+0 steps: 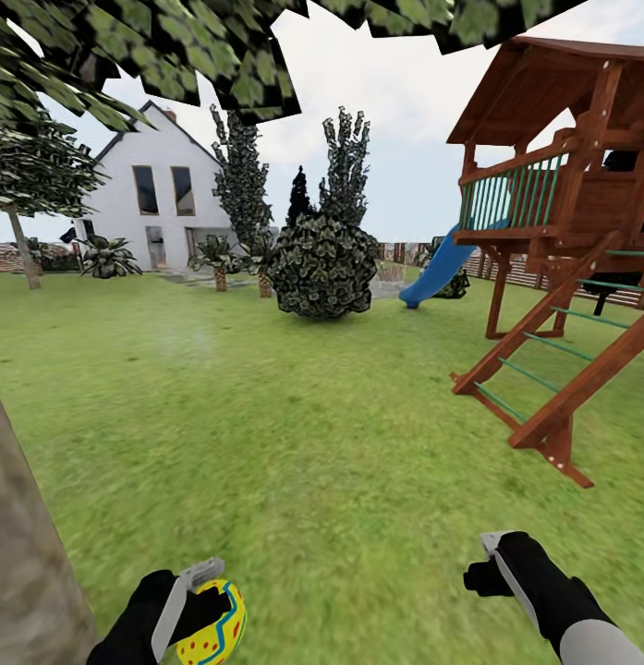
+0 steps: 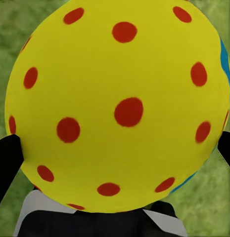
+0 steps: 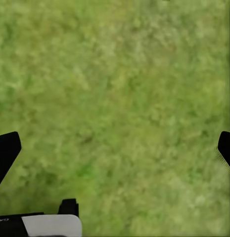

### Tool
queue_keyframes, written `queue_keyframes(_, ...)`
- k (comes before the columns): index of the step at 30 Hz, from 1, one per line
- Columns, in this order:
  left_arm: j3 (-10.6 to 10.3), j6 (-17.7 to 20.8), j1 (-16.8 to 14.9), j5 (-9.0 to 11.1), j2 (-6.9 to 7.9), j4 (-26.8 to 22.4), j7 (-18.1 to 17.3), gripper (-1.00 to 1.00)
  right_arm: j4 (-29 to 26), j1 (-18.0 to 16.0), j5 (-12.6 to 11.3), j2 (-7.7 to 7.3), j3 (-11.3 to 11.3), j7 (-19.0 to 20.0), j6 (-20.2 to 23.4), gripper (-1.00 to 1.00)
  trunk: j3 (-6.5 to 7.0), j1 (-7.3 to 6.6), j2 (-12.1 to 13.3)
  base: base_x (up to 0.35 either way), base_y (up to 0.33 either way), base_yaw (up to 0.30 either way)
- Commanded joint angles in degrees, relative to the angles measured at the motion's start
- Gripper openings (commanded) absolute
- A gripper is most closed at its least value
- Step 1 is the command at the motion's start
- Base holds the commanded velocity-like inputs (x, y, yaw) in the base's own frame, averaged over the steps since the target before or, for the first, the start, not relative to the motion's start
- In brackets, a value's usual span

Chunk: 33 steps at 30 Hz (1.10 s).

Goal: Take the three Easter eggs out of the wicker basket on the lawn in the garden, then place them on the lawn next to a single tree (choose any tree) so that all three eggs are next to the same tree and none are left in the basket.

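Left jaws pinching a small yellow Easter egg (image 2: 117,106) dotted red with a blue stripe, low at the left gripper (image 1: 200,605) just beside the thick mottled grey-brown tree trunk (image 1: 26,545); right jaws spread with nothing between them at the right gripper (image 1: 495,563), over blurry green lawn (image 3: 115,98). Likely risks: letting go from this height and the round egg rolling away from the trunk across flat grass. Also possible: slipping out early, given the narrow hold on a smooth curved shell.
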Motion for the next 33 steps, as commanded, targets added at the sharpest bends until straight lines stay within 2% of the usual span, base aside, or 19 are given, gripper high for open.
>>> queue_keyframes(1,0.2,0.3,0.0,0.5,-0.07,-0.1,0.5,-1.00,-0.1,0.0,0.3,-0.07,0.3,0.3,0.2,1.00,0.16,-0.18,0.4,0.253,-0.211,0.000)
queue_keyframes(10,0.3,0.3,0.0,0.5,-0.01,-0.1,0.5,-1.00,0.1,0.0,0.3,-0.06,0.3,0.2,0.1,1.00,1.60,-1.94,3.6,0.260,-0.199,0.022)
queue_keyframes(16,0.4,0.3,0.0,0.5,0.20,-0.1,0.4,-1.00,0.2,0.0,0.5,0.43,0.4,0.1,0.1,1.00,1.60,-1.94,3.6,0.072,-0.020,0.268)
queue_keyframes(25,0.4,0.3,0.0,0.5,0.13,-0.1,0.5,-1.00,0.2,0.0,0.4,0.31,0.4,0.1,0.1,1.00,3.21,-3.92,7.2,0.000,0.000,0.290)
queue_keyframes(29,0.4,0.3,0.0,0.6,0.04,-0.1,0.5,-1.00,0.2,0.0,0.3,-0.02,0.4,0.2,0.1,1.00,3.21,-3.92,7.2,0.008,0.000,0.246)
queue_keyframes(33,0.4,0.2,0.0,0.6,-0.06,0.0,0.5,-1.00,0.2,0.0,0.3,-0.07,0.4,0.3,0.1,1.00,3.21,-3.92,7.2,0.223,0.000,0.030)
